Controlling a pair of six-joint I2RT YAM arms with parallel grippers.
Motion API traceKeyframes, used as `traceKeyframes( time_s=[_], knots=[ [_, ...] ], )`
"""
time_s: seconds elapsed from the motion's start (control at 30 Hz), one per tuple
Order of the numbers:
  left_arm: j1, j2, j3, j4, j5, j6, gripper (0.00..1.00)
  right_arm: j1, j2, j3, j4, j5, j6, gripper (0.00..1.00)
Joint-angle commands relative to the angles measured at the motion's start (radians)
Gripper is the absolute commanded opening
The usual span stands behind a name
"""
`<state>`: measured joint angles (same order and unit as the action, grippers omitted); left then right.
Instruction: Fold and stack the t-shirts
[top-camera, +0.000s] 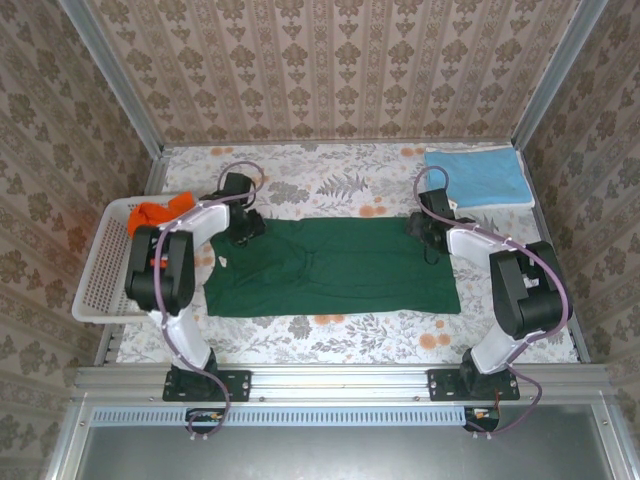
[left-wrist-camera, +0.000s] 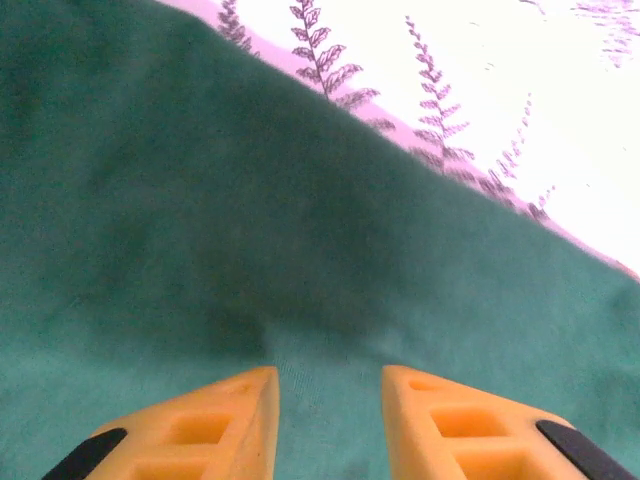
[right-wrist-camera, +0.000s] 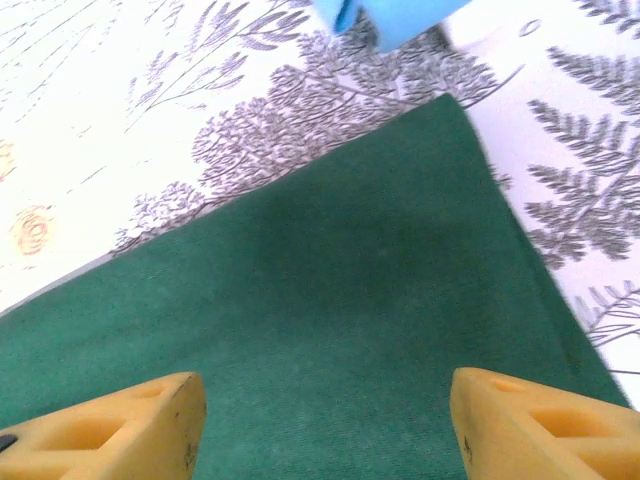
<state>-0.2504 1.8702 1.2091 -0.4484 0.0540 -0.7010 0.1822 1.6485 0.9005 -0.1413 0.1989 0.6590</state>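
the dark green t-shirt (top-camera: 335, 268) lies flat as a long band on the table (top-camera: 300, 175), seemingly part-folded. the left gripper (left-wrist-camera: 330, 385) hovers over its far left edge, jaws narrowly apart; the right gripper (right-wrist-camera: 325, 400) over its far right corner, jaws spread wide, neither pinching cloth. next each likely must lower and close on that edge to fold it.

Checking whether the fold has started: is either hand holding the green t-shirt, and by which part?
Nothing is held: the left hand and right hand are both open above the far edge of the green t-shirt.
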Motion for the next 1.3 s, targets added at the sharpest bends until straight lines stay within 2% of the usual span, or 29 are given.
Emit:
traceKeyframes(
  time_s=[0.0,0.17,0.23,0.47,0.63,0.73,0.83,0.9,1.03,1.1,1.17,1.27],
  knots=[
    [0.014,0.101,0.097,0.019,0.018,-0.069,0.32,-0.018,0.015,0.026,-0.065,0.056,0.028,0.68],
    [0.022,0.262,0.262,-0.019,0.036,-0.054,0.32,-0.073,0.058,0.017,-0.056,-0.088,0.056,0.69],
    [0.024,0.332,0.359,-0.062,0.032,-0.039,0.32,-0.087,0.050,-0.012,-0.035,-0.109,0.077,0.69],
    [0.033,0.653,0.892,-0.232,0.087,0.045,0.33,-0.089,-0.057,-0.157,-0.004,-0.128,0.188,0.69],
    [0.020,0.883,1.304,-0.275,0.242,0.066,0.42,-0.055,-0.205,-0.294,0.026,-0.117,0.249,0.69],
    [-0.006,0.933,1.459,-0.262,0.305,0.070,0.53,-0.043,-0.299,-0.330,-0.009,-0.089,0.248,0.70],
    [-0.031,0.839,1.442,-0.216,0.311,0.098,0.63,-0.033,-0.384,-0.313,-0.076,-0.057,0.185,0.71],
    [-0.045,0.736,1.384,-0.219,0.276,0.143,0.69,-0.016,-0.438,-0.307,-0.066,-0.093,0.122,0.70],
    [-0.046,0.463,1.114,-0.191,0.188,0.157,0.73,0.104,-0.452,-0.244,-0.093,-0.175,0.009,0.67],
    [-0.043,0.313,0.905,-0.152,0.132,0.144,0.72,0.194,-0.424,-0.200,-0.136,-0.194,-0.026,0.64],
    [-0.033,0.187,0.698,-0.080,0.098,0.102,0.65,0.263,-0.397,-0.186,-0.150,-0.228,-0.039,0.60],
    [0.003,0.045,0.389,0.032,0.105,0.012,0.57,0.344,-0.362,-0.193,-0.160,-0.240,-0.037,0.55]
  ],
)
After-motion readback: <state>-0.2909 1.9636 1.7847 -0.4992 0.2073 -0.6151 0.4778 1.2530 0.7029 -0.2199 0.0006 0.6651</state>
